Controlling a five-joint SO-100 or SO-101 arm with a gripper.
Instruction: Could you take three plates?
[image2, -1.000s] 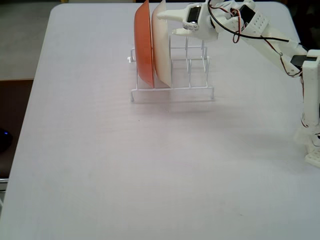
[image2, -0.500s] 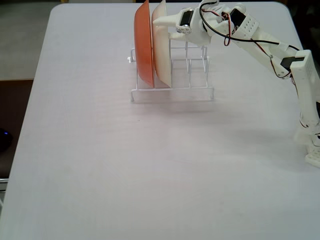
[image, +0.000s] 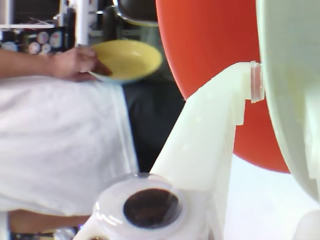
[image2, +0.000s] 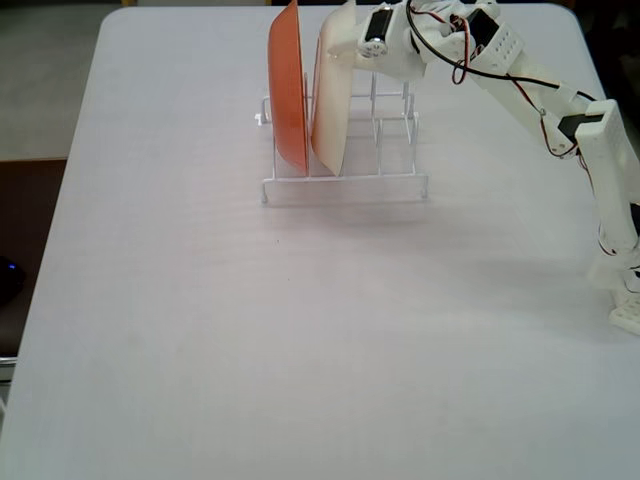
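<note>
Orange plate (image2: 289, 90) stands upright in the wire rack (image2: 345, 183) on my bench (image2: 250, 330); just right of it the cream-white plate (image2: 331, 110) tilts, its top rim clamped in my end effector (image2: 340, 35)

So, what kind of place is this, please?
Probably a home or hobby bench for robot practice, not a kitchen: a plain white table, a wire dish rack with two plates, and a person holding a yellow plate.
</note>
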